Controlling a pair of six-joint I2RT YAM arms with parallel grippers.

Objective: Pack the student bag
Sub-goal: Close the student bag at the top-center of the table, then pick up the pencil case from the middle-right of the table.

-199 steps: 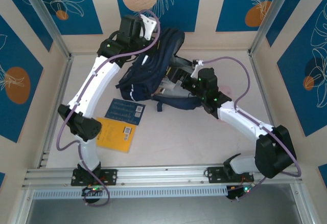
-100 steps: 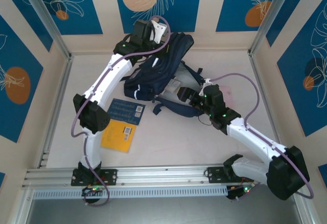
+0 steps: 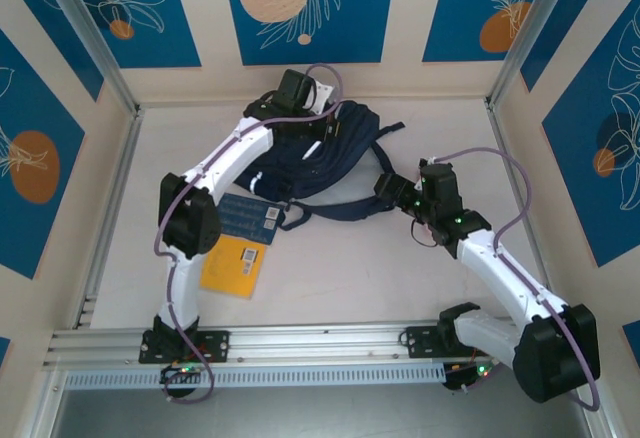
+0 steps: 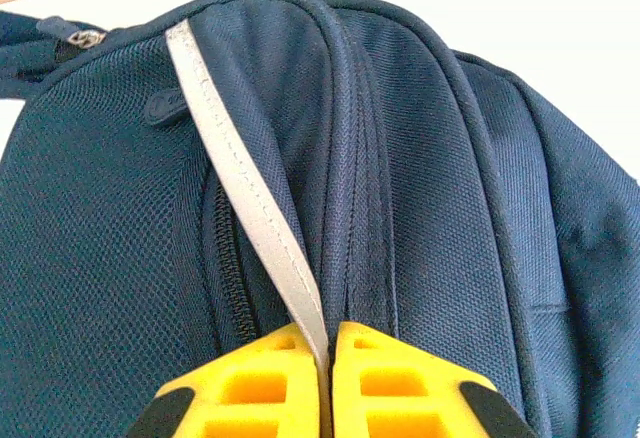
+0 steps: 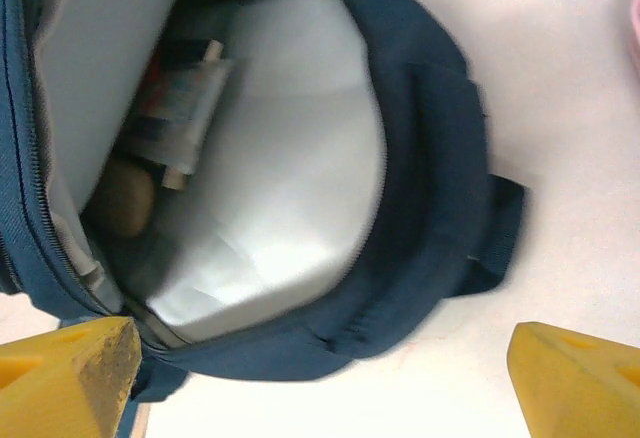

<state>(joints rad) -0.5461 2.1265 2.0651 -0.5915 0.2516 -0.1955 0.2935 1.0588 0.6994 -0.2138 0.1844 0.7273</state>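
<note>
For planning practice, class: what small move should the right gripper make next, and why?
Probably reach for the pink item: the right gripper is open and empty, the left gripper pinches the bag, its mouth gapes, and the yellow book also waits outside.

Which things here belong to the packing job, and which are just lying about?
In the job: dark navy fabric backpack; left gripper, shut on its grey reflective stripe; right gripper, open at its unzipped mouth.
Lying about: flat blue book and flat yellow book, untouched, probably still to pack.
</note>
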